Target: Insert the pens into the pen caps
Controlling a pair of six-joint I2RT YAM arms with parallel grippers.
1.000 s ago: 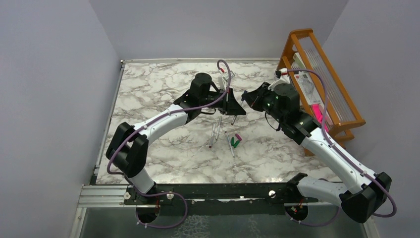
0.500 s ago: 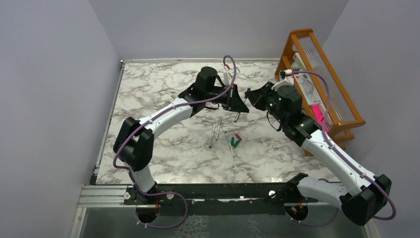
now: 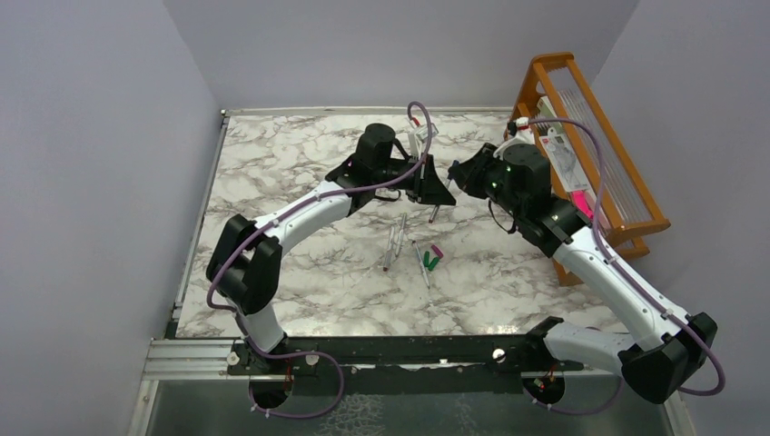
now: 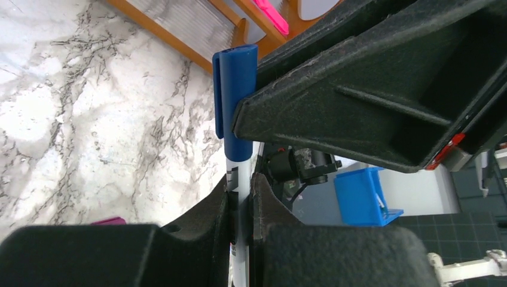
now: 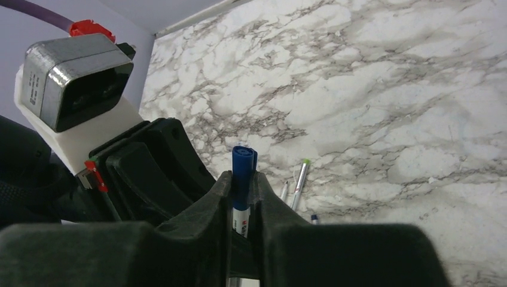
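Both claws meet above the tabletop (image 3: 272, 173), just to the left of the wooden rack (image 3: 552, 60), and the left one is clamped on a white-barrelled pen (image 3: 434, 213) while the right one is opening around its cap. The pen is held at a slant between them, nearer level than upright, its bare lower end hanging below the claws.

The left claw (image 4: 240, 182) has its fingers pressed together on the barrel. The blue pen cap (image 4: 235, 101) sits on the pen's upper end, just above those fingers. The right claw (image 5: 242, 179) comes in from the rack side and is at the cap itself, with the white barrel showing below its fingers. In the left wrist view, the right claw's black body lies against the cap's side.

The loose pens (image 3: 392, 245) lie together on the tabletop – farther from the rack than the claws and nearer the arm bases. The magenta cap (image 3: 437, 250) and green cap (image 3: 430, 262) lie side by side just on the rack side of them, beside a third pen. One loose pen has a green tip.
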